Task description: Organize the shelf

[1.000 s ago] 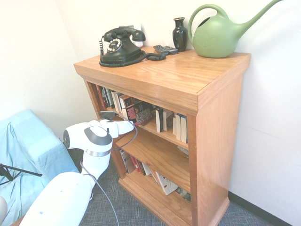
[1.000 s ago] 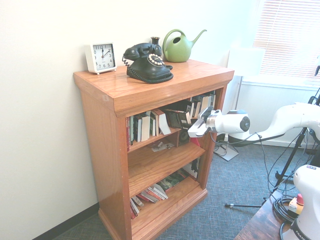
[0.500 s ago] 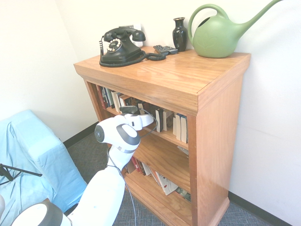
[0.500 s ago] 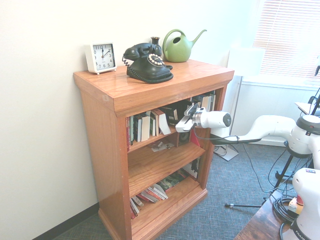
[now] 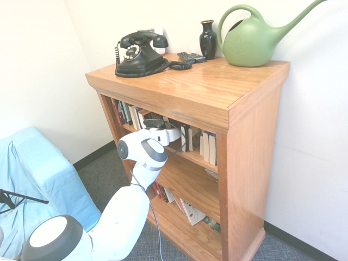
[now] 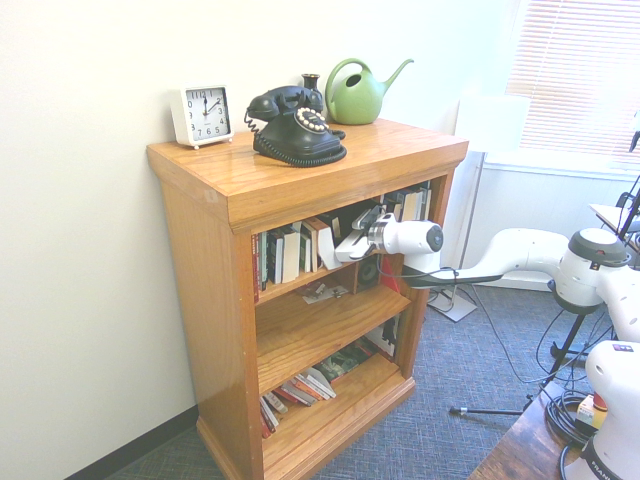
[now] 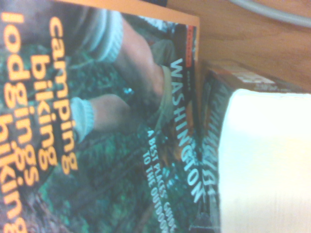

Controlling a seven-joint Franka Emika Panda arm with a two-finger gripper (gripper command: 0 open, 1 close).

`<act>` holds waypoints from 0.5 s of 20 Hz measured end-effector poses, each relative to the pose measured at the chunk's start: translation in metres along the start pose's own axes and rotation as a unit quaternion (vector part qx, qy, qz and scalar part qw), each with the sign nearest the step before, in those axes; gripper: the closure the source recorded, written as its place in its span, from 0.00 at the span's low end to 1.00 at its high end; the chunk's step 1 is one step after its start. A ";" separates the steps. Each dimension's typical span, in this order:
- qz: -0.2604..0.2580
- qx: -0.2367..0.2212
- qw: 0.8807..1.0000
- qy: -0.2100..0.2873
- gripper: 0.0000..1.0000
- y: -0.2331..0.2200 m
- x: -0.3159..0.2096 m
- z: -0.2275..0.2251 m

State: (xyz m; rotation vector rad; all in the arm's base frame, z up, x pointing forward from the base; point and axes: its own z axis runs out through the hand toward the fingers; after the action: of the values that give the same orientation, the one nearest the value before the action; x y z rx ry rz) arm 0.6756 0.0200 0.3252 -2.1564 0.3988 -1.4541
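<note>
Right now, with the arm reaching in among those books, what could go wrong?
The hand is in close among the upper-tier books, so it might topple the leaning white one. The Washington guidebook lies near a thick book, so moving one could drag the other. The loose cable by the hand might snag.

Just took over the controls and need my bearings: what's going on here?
The white arm reaches into the top tier of the bookcase, its pincer among the books there. Right under the wrist sit a Washington guidebook and a thick book with its pages showing. I can't tell whether either is gripped. Some books on that tier lean, and the bottom tier holds a slumped row. The phone, clock, vase and watering can stand on top.
</note>
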 end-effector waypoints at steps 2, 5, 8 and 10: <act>0.000 0.001 1.000 -0.001 0.00 -0.002 -0.001 0.000; 0.001 0.002 1.000 -0.002 0.00 -0.002 -0.002 0.001; 0.003 0.002 1.000 -0.003 0.00 -0.002 -0.003 0.000; 0.002 0.003 1.000 -0.004 0.00 -0.003 -0.004 -0.002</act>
State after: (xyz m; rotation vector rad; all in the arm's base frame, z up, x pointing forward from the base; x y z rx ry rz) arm 0.6725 0.0240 0.3242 -2.1534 0.3957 -1.4427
